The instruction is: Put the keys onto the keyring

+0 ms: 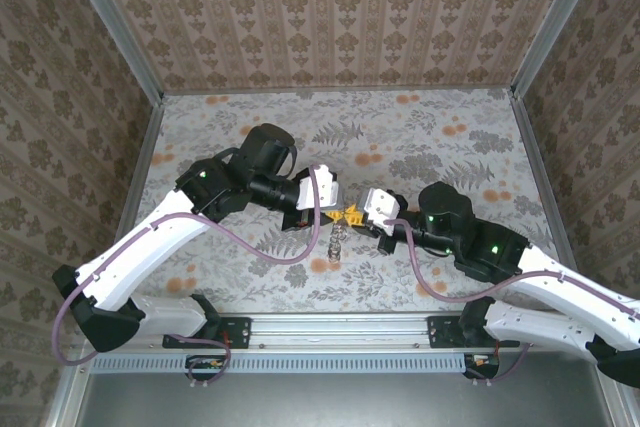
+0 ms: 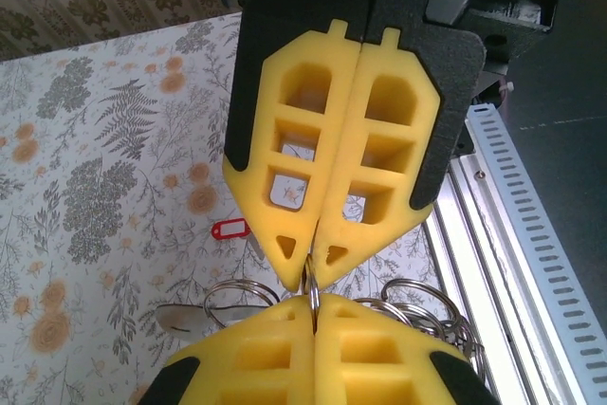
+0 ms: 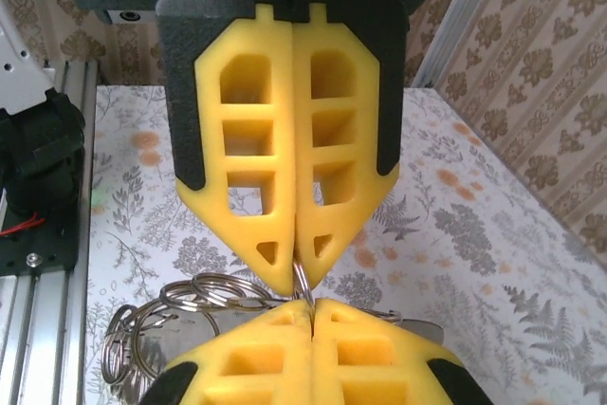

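The left gripper (image 2: 311,267) has its yellow fingers (image 2: 303,139) pressed together on a thin silvery ring. It is one loop of the keyring (image 2: 441,320), a cluster of linked steel split rings hanging beneath the tips. The right gripper (image 3: 299,277) meets it tip to tip, jaws likewise nipped onto that ring's edge. Beyond, on the floral table (image 2: 85,187), lies one red-headed key (image 2: 229,230) — flat, apart from the rings.

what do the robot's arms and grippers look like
The left arm and right arm have white lower links and black upper joints with small green lights. A purple-grey cable loops along each. The left gripper and right gripper have bright yellow fingers with rectangular cut-outs and pointed tips.
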Controlling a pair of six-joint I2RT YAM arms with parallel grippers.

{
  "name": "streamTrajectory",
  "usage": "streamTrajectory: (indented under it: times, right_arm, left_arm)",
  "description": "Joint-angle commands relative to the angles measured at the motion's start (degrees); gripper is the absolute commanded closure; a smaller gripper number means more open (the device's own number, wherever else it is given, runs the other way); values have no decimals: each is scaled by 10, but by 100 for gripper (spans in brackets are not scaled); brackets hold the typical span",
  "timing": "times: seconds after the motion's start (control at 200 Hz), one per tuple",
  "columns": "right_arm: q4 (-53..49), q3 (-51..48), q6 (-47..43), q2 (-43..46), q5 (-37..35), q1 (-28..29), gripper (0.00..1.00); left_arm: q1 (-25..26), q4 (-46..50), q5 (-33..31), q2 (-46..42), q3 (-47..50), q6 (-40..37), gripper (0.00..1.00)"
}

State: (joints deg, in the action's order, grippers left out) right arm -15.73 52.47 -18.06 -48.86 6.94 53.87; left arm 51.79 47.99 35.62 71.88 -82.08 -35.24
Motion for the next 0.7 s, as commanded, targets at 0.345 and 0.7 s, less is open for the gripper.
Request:
streamTrajectory:
  times: [0.345,0.7]
  right_arm:
    - [165,-53,103,55,107,-37,100]
    - [297,-98,195,58,143,-59,100]
  left_arm:
    - [-62,-262,132,-115,143,158,80]
    - [-63,-337,140,-122,167,193,79]
